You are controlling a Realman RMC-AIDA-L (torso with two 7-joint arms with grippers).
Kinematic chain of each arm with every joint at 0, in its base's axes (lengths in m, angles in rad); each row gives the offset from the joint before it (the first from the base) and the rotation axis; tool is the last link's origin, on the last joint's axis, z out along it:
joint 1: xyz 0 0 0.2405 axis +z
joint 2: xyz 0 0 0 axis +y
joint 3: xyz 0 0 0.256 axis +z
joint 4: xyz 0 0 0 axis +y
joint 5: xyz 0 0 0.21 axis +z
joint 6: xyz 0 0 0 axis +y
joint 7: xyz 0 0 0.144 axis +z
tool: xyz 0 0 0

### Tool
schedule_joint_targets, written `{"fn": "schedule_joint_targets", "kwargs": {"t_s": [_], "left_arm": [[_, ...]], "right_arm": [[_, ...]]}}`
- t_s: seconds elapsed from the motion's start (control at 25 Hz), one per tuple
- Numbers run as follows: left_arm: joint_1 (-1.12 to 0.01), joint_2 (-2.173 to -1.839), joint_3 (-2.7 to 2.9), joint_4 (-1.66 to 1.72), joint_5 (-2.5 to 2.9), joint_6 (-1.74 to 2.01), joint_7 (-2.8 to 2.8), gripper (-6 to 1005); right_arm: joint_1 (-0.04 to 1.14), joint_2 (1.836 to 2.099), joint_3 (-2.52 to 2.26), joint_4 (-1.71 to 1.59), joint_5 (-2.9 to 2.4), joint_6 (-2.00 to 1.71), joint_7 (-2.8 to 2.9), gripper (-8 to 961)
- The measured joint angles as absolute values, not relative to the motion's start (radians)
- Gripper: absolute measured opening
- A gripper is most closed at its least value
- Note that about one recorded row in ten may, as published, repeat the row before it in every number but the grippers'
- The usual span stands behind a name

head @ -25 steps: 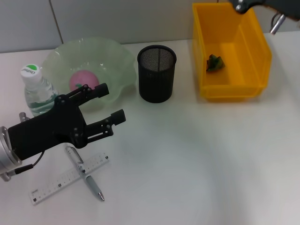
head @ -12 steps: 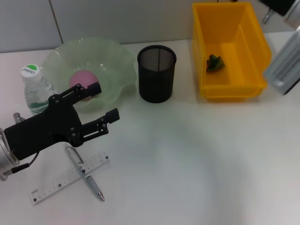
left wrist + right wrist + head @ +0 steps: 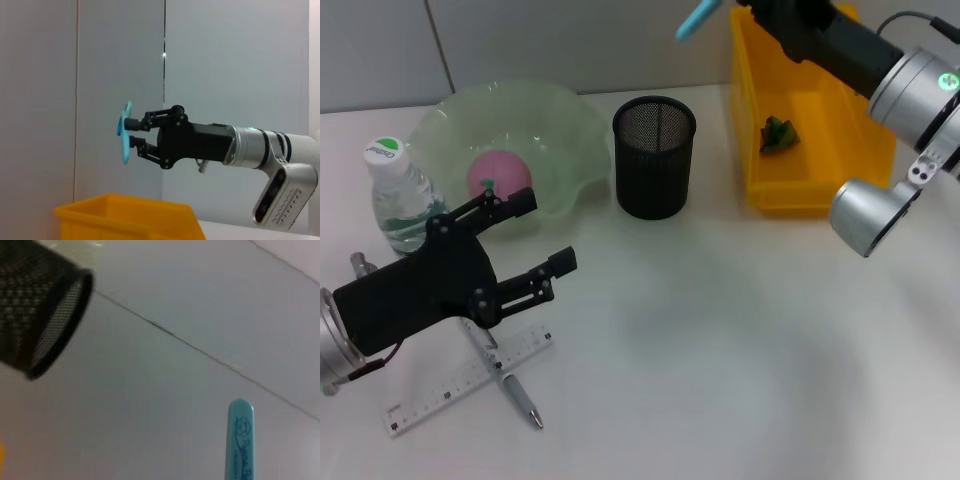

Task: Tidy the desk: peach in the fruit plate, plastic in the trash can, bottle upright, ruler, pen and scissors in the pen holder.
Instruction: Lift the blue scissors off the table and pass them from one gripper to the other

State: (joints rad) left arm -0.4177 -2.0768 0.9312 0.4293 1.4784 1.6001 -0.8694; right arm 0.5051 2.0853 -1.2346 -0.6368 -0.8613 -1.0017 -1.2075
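White bench before a grey panelled wall, head view. The right end effector (image 3: pixel 131 133), a second ago barely inside the far right corner of the frame, has swung in over the yellow trash can (image 3: pixel 790 196). Its fingers are closed on a slim teal object (image 3: pixel 700 17), judged to be the scissors, which is held high in the air, beyond and to the right of the black mesh pen holder (image 3: pixel 654 157).

The left end effector (image 3: pixel 545 231) has drifted slightly toward the robot. It hovers with fingers spread and nothing between them, well above the pen (image 3: pixel 515 390) and ruler (image 3: pixel 450 385), which lie crossed on the bench.

Already in place:
- the peach (image 3: pixel 498 175) in the fruit plate (image 3: pixel 570 130)
- the green plastic (image 3: pixel 778 133) in the trash can
- the bottle (image 3: pixel 400 200) upright

The change suggests the scissors are on their way to the pen holder. Remaining steps: lowering them into its mouth, then moving the pen and ruler.
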Motion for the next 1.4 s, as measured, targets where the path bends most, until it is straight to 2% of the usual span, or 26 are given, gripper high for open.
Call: {"fn": "schedule_joint_targets", "kwargs": {"t_s": [0.24, 0.4, 0.92, 1.4], "left_arm": [[-0.417, -2.079, 0.934, 0.391, 1.445, 1.6, -0.808, 790], [-0.417, -2.079, 0.933, 0.384, 1.442, 1.6, -0.805, 790], [-0.443, -2.079, 0.939, 0.35, 1.415, 1.654, -0.804, 789], [-0.46, -2.079, 0.943, 0.35, 1.401, 1.686, -0.808, 788]], "right_arm": [[0.518, 2.087, -1.247, -0.605, -0.866, -1.004, -1.368, 277], [0.522, 2.089, -1.249, -0.601, -0.819, -1.025, -1.269, 278], [0.539, 2.083, -1.312, -0.384, -0.72, -1.204, -0.057, 281], [0.5, 2.082, -1.532, -0.341, -0.797, -1.352, 0.594, 285]]}}
